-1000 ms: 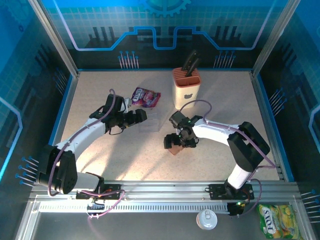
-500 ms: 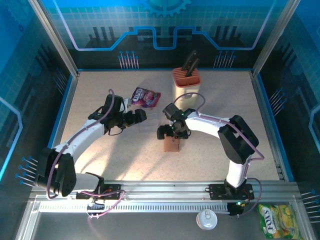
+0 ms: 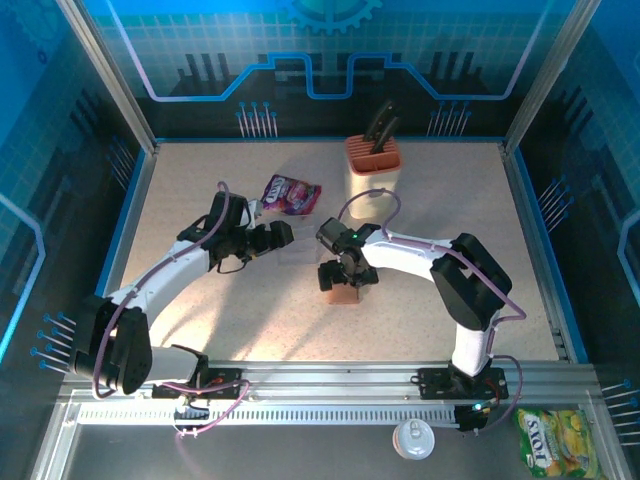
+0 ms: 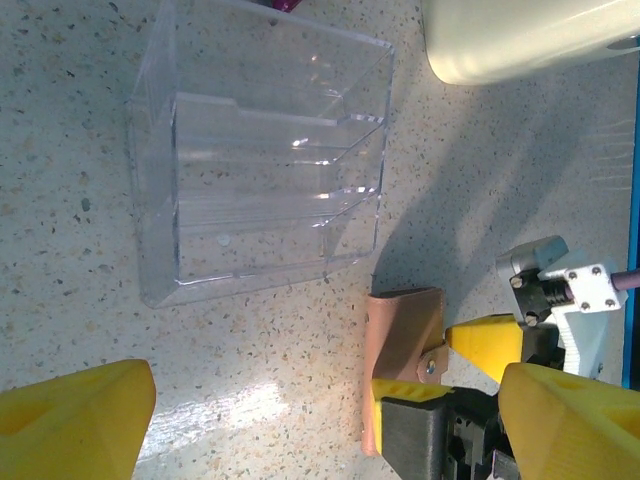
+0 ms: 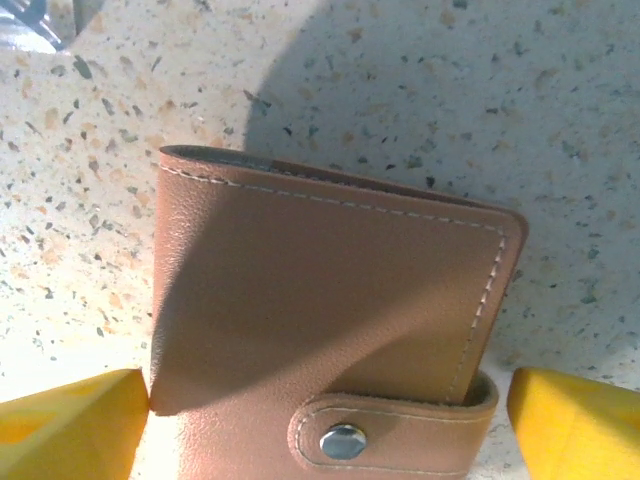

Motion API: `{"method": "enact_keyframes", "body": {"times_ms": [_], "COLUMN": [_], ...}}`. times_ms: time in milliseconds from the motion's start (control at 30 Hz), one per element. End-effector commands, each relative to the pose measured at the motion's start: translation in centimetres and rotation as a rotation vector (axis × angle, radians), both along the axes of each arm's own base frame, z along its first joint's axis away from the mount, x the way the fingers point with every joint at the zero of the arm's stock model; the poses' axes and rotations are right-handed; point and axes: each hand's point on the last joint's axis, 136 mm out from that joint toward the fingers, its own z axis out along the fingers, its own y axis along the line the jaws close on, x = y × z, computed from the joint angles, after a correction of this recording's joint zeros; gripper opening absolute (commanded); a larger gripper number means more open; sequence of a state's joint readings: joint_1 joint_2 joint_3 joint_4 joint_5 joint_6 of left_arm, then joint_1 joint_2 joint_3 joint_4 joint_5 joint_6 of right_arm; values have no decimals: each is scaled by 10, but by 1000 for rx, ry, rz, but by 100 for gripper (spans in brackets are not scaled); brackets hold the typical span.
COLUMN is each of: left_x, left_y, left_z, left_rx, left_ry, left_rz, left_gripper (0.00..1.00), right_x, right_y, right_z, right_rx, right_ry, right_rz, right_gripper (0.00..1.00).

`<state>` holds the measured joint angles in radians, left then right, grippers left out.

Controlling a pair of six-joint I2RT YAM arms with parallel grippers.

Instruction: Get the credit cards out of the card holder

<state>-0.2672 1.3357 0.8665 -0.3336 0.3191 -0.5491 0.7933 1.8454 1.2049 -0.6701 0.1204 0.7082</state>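
The card holder [image 5: 320, 290] is a closed brown wallet with its snap strap fastened, lying on the speckled table [image 3: 250, 320] near the middle [image 3: 343, 292]. No credit cards are visible; the closed wallet hides its inside. My right gripper [image 5: 325, 425] hangs right over it, open, with a yellow finger on each side; the left finger touches the wallet's edge and the right one stands a sliver off. The left wrist view shows that gripper [image 4: 445, 372] on the wallet [image 4: 400, 335]. My left gripper [image 3: 281, 234] is open and empty beside a clear plastic box [image 4: 260, 170].
The clear plastic box [image 3: 300, 246] lies between the two grippers. A beige knife block [image 3: 373, 168] with an orange top stands behind the wallet. A purple snack packet [image 3: 291, 193] lies at the back, left of the block.
The right arm has swung left and reoriented over the wallet, which shifted slightly left with it. The left arm has barely moved.
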Motion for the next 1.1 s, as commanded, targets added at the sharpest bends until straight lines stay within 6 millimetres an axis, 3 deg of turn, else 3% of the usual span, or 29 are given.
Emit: {"method": "enact_keyframes", "body": {"times_ms": [0, 367, 767, 1067], "left_x": [-5, -9, -29, -48], "left_y": [-3, -9, -25, -37], "left_z": [-4, -4, -14, -30], "left_rx": [-2, -13, -94, -122], "left_ry": [14, 15, 87, 170], "left_rz": [-6, -5, 31, 29], "left_gripper": [90, 90, 90, 86], "right_x": [-7, -16, -51, -50], "right_y": [3, 6, 19, 18], "right_z": [-4, 2, 9, 2], "right_rx": [-9, 13, 64, 61], "right_ry": [34, 36, 95, 88], "right_rz": [-1, 5, 46, 72], "right_gripper": [88, 80, 79, 78]}}
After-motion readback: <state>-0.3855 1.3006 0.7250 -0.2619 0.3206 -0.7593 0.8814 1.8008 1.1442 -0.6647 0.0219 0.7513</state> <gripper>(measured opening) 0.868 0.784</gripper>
